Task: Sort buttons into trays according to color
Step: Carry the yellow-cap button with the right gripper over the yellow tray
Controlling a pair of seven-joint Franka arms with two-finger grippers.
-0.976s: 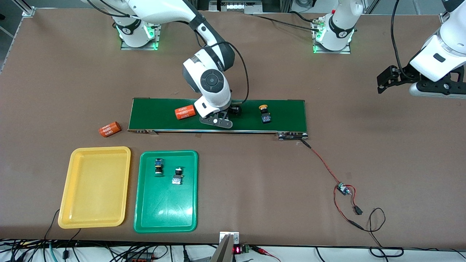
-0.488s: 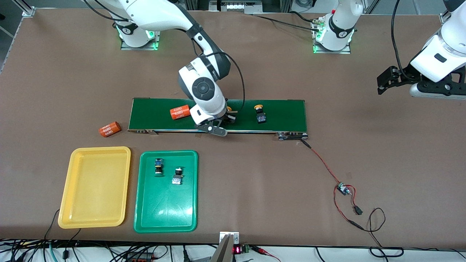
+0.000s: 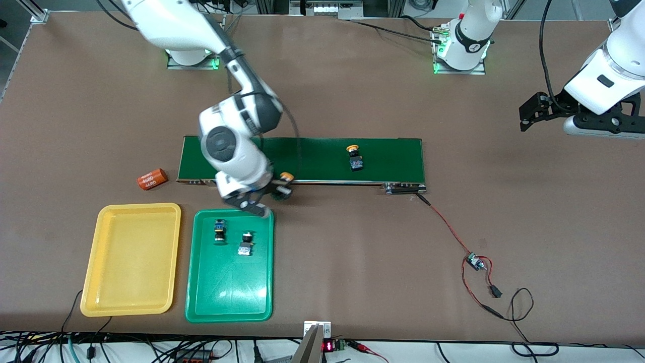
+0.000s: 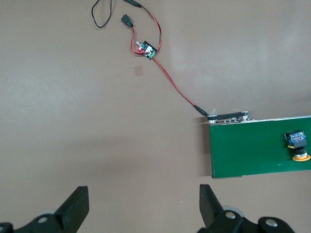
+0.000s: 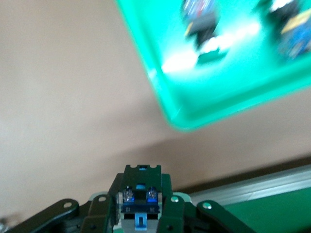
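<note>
Two green-capped buttons (image 3: 219,229) (image 3: 245,244) already lie in the green tray (image 3: 229,302), in the half of it closest to the conveyor belt (image 3: 383,159). The yellow tray (image 3: 128,297), beside the green one toward the right arm's end of the table, holds nothing yet — so, as I judge it, half the sorting is done.

The right gripper (image 3: 274,190) is clamped on a yellow-capped button (image 3: 285,177), carried in the air over the bare table between the belt's near edge and the green tray's corner. In the right wrist view the button's black-and-blue body (image 5: 139,204) sits pinched between the pressed-in fingers. The second yellow-capped button (image 3: 355,159) rests on the belt, near its middle.

Left to do: both yellow caps into the yellow tray.

To get there the held button must pass the green tray's raised rim or cross over that tray — its two buttons lie under such a path. An orange cylinder (image 3: 151,178) lies off the belt's end, near the yellow tray's belt-side rim. The yellow tray's floor is wholly open.

The left gripper (image 3: 534,111) waits with fingers spread, over bare table well off the belt's wired end.
</note>
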